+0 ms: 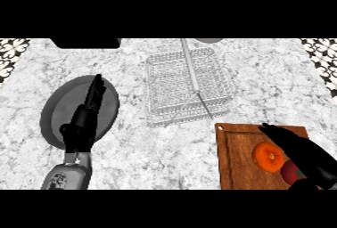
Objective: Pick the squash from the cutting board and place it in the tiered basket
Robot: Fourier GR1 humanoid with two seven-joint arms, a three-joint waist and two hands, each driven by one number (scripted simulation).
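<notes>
Now: round orange squash flat on wooden cutting board, red veg beside. Right hand over it, fingers straight, holding nothing. Left hand open above grey plate. Wire tiered basket on marble desk.

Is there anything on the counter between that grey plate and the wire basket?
No. In the head view, only bare marble counter lies between the grey plate and the wire basket.

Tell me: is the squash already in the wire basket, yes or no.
No: the orange squash lies on the cutting board beside the right hand, apart from the tiered basket.
</notes>
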